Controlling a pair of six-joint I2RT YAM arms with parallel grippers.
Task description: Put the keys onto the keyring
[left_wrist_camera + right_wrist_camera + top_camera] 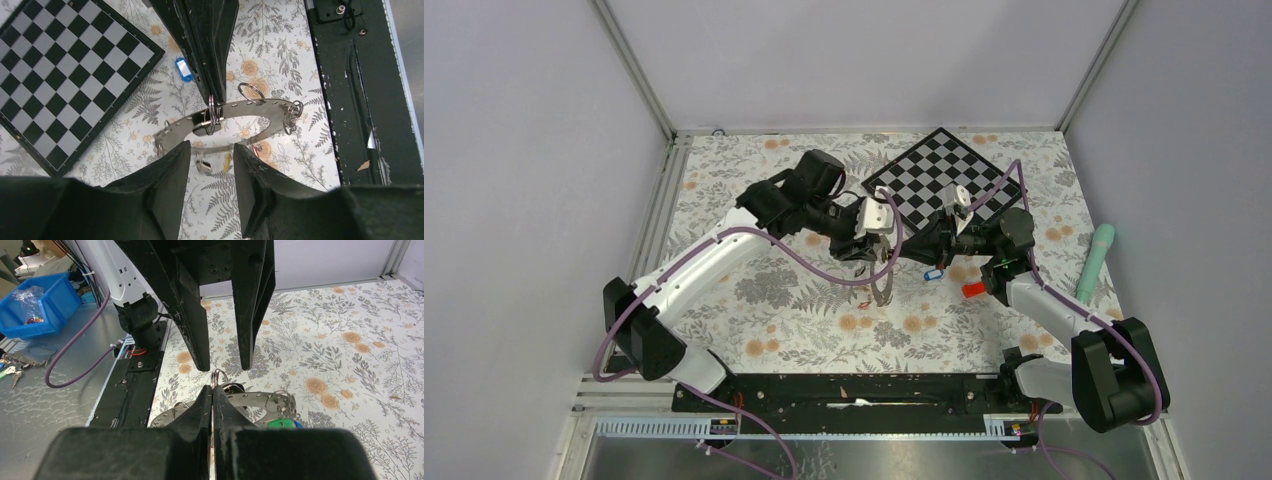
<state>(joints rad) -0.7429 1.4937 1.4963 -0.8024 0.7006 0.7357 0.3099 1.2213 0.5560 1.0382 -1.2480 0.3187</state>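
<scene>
The keyring [260,107], a grey flat ring with small holes, sits tilted mid-table [882,290] between both grippers. It carries several wire rings. Yellow [227,162] and green [281,423] tags hang from it. My right gripper [212,387] is shut on the wire ring [212,107] of a black-tagged key [202,129] at the keyring's rim. My left gripper [212,147] is open, its fingers in front of the keyring's near rim, and I cannot tell if they touch it. A loose blue-tagged key [933,273] lies on the cloth beside the right gripper.
The chequered board [944,180] lies behind the grippers. A red block [973,290] is by the right arm, and a teal handle-shaped object [1096,262] is further right. The black base rail [854,390] runs along the near edge. A blue bin [35,310] stands off the table.
</scene>
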